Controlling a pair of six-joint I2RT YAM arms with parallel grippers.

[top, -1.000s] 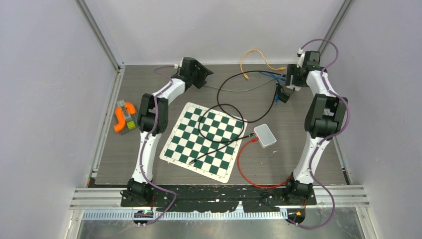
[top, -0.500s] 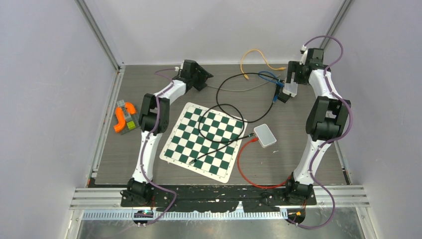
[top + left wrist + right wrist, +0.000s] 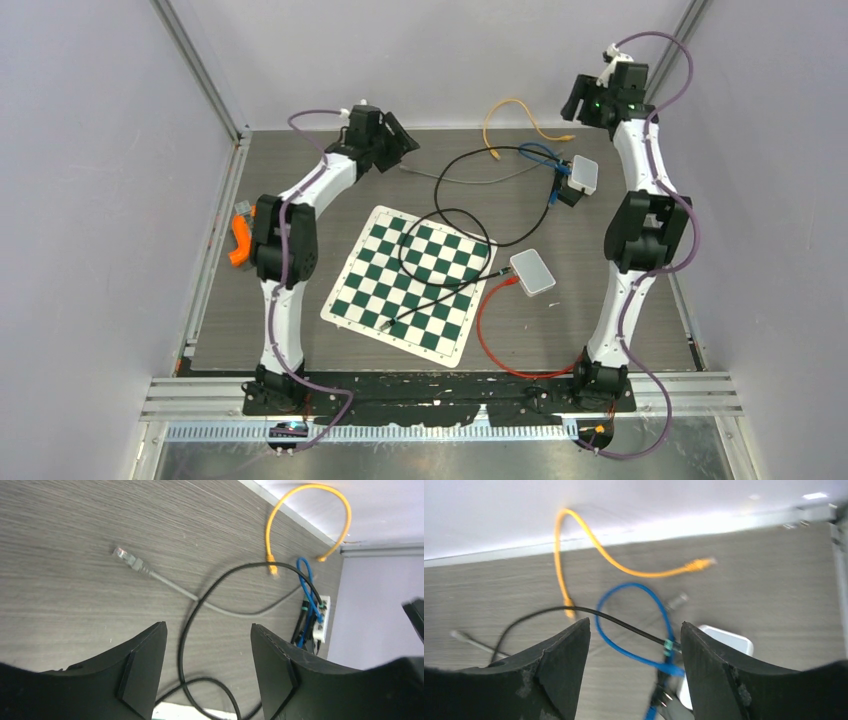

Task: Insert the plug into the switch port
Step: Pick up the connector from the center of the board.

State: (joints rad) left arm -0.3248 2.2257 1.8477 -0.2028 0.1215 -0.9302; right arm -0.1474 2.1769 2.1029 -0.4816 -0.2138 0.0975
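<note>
Right now the move turns on where the plug (image 3: 121, 554) lies from the left gripper (image 3: 207, 628). In the left wrist view it rests loose on the table (image 3: 60, 595), ahead of the jaws and off toward the left of that view, not between them. Its long axis runs on a slant: nose away and to the left, grey cable (image 3: 170, 582) trailing back across the jaws' line toward the switch (image 3: 321, 620) at the far right. I judge that I must shift over and turn the wrist, so the fingers close across that slant and not along it. The left gripper stands partly open and holds nothing. The right gripper (image 3: 634, 625) is also open and empty, hanging high over the switch, which has a blue cable (image 3: 631, 585) looping from it. From above, my left arm is plainly nearer the plug and my right nearer the switch; plug and switch are well apart.
</note>
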